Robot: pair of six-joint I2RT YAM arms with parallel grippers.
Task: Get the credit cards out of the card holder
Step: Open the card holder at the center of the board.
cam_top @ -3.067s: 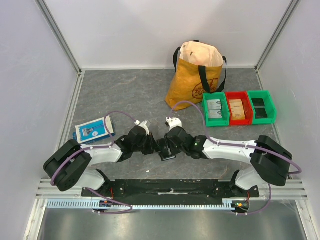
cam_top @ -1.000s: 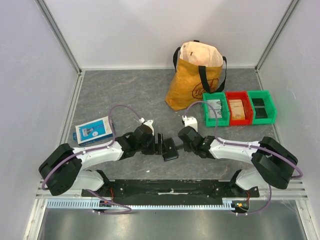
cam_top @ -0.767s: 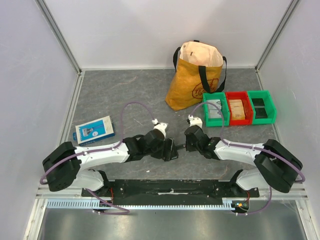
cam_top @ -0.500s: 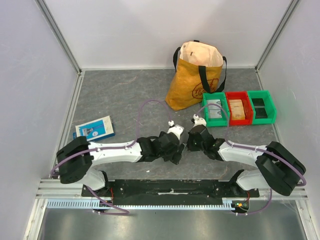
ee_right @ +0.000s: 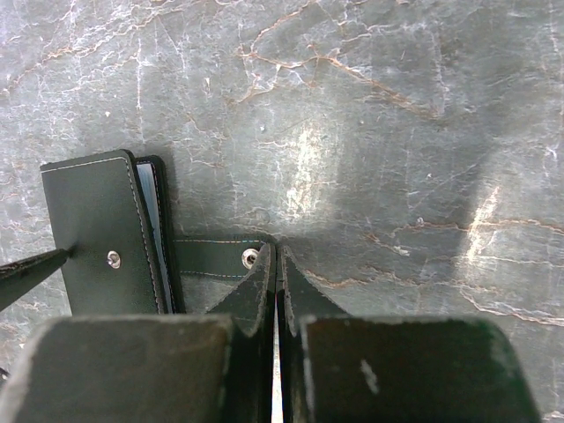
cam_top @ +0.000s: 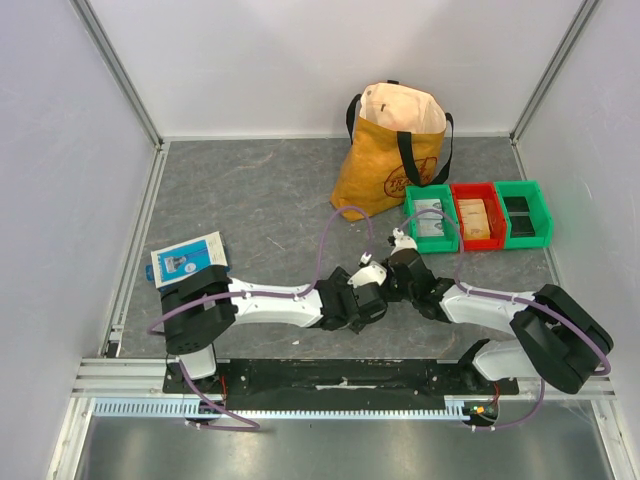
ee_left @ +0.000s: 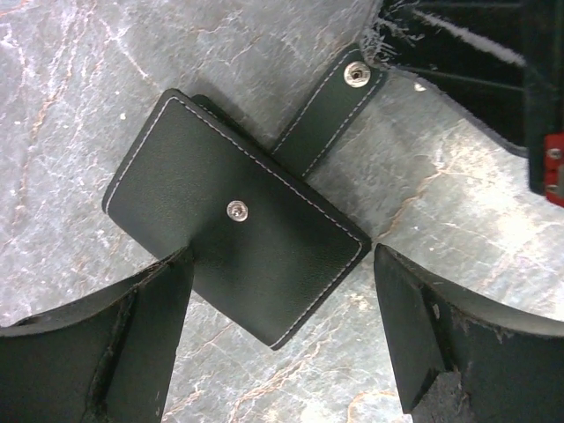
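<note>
The black card holder [ee_left: 238, 238] lies flat and folded on the grey table, its silver stud up and its snap tab [ee_left: 330, 110] stretched out to one side. My left gripper [ee_left: 282, 264] hangs open just above it, one finger on each side of its near corner. My right gripper [ee_right: 275, 251] is shut, its tips at the end of the tab [ee_right: 211, 257]; whether they pinch it I cannot tell. The credit cards show only as a pale edge [ee_right: 152, 225] between the holder's flaps. In the top view both grippers [cam_top: 365, 300] [cam_top: 392, 285] meet and hide the holder.
A yellow bag [cam_top: 390, 150] stands at the back. To its right sit a green bin [cam_top: 432, 218], a red bin [cam_top: 476, 215] and another green bin [cam_top: 523, 212]. A blue-and-white flat box [cam_top: 187, 262] lies at the left.
My left arm has stretched to the right, bringing its open gripper over the card holder. My right gripper has shut and drawn back a little to the right.
</note>
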